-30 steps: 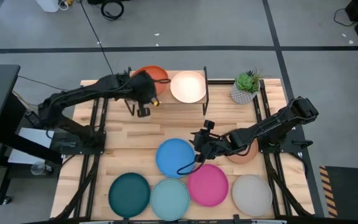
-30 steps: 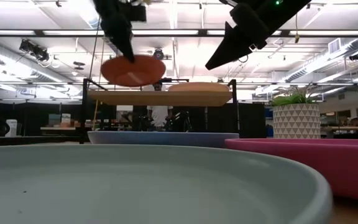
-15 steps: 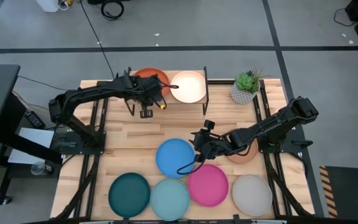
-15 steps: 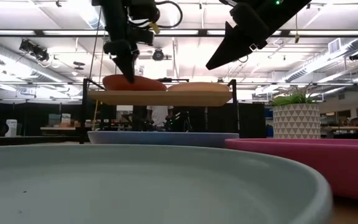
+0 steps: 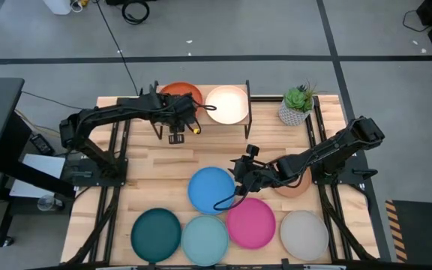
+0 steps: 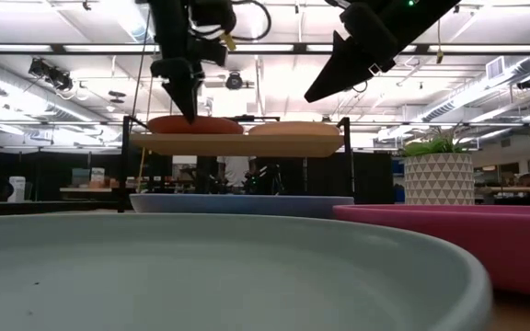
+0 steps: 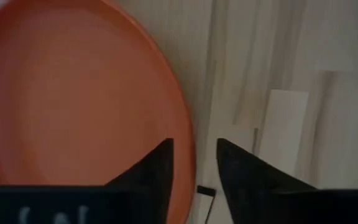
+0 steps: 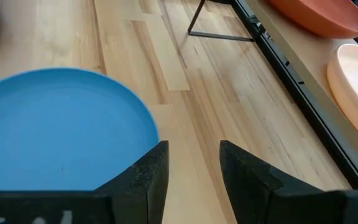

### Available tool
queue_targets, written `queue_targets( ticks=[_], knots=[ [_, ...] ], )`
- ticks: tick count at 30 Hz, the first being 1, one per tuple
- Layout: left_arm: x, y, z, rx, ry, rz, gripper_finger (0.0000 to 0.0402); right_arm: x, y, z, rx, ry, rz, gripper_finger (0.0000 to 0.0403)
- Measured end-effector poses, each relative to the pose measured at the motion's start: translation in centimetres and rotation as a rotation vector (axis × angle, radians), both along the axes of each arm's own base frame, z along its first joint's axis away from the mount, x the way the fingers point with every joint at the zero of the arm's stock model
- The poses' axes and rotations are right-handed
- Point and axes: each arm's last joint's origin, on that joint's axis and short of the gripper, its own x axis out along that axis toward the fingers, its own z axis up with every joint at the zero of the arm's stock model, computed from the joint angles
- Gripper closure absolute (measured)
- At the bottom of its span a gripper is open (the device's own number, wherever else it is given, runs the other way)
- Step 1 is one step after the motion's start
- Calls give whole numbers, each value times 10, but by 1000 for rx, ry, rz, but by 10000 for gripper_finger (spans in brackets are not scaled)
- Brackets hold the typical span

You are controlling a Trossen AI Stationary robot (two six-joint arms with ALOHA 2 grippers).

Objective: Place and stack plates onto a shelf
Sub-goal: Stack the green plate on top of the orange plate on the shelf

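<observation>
The orange plate [image 5: 177, 91] lies flat on the left half of the shelf [image 6: 237, 144], beside the peach plate [image 5: 227, 103]. My left gripper [image 7: 194, 165] points down at the orange plate's near right rim, open, with one finger over the plate and the other outside it. My right gripper [image 8: 188, 165] hangs open above the right edge of the blue plate [image 5: 211, 189], which lies on the table, and holds nothing. My left gripper's fingers stand on either side of the orange plate's rim [image 7: 188, 149], coming from above. Whether either finger touches the rim, I cannot tell. The plate rests on the shelf top.
Dark teal [image 5: 156, 232], light teal [image 5: 205, 238], pink [image 5: 250, 222] and grey [image 5: 304, 234] plates line the table's near edge. A brown plate [image 5: 291, 186] lies under my right arm. A potted plant [image 5: 297, 105] stands at the far right, beside the shelf.
My left gripper has gone down with the orange plate. The plate, which hung tilted above the shelf, now lies flat on the shelf's left half.
</observation>
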Motion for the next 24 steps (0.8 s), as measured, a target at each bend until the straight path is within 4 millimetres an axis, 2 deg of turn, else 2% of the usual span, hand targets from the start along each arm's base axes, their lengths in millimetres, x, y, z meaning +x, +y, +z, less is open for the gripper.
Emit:
queue_targets(
  ticks=[3,6,8,10,13,19,24],
  knots=[
    [3,-12,19,49,-23,-5,245,0,0,0,2,-1,-2,254],
    [1,-39,41,66,-42,-87,237,0,0,0,2,-2,-2,254],
    [-3,-63,45,34,-35,-176,235,0,-1,0,2,-2,-3,254],
    [-5,-88,41,-48,-26,-262,235,0,-1,0,2,-1,-4,254],
    [-9,-128,19,-193,25,-349,235,0,-1,0,2,-1,-4,254],
    [-26,-201,-50,-367,66,-454,235,0,-1,0,2,-1,-3,254],
    [-41,-239,-83,-536,5,-425,235,0,-1,0,2,-2,-3,254]
  ],
)
